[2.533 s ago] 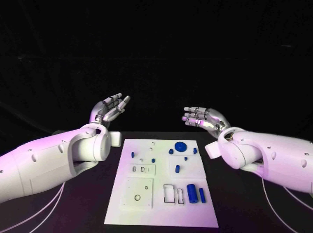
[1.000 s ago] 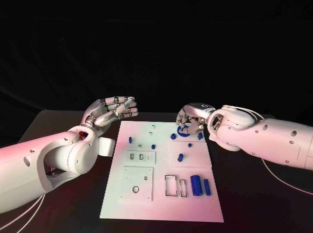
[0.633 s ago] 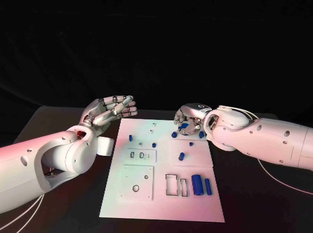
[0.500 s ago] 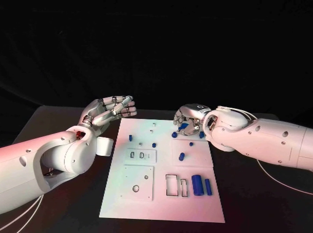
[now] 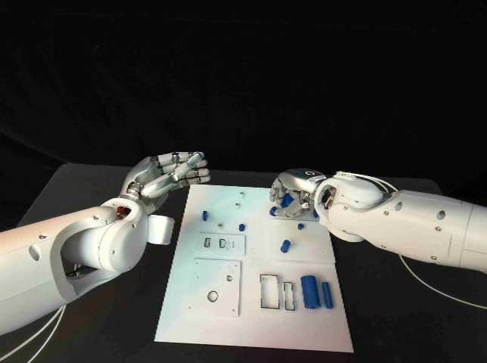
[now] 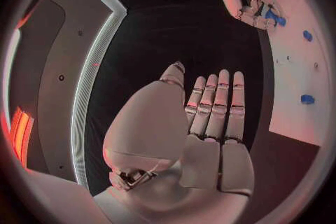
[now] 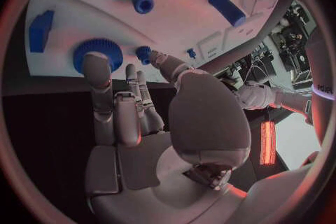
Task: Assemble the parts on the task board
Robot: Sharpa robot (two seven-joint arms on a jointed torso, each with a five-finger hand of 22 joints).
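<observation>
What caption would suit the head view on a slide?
Right hand reaches over blue parts at the far end of the white board; left hand hovers beside it.

Task board (image 5: 255, 302) lies mid-table (image 5: 80, 197), long axis running away from the robot. Left hand (image 5: 169, 173) sits off the board's far left corner, over the table. Right hand (image 5: 290, 193) is over the board's far right corner, above the round knurled part (image 7: 97, 53). Two cylinder parts (image 5: 317, 292) lie side by side on the board's near right, just right of the rectangular slots (image 5: 277, 291). Small pegs (image 5: 224, 221) stand on the far left of the board.
</observation>
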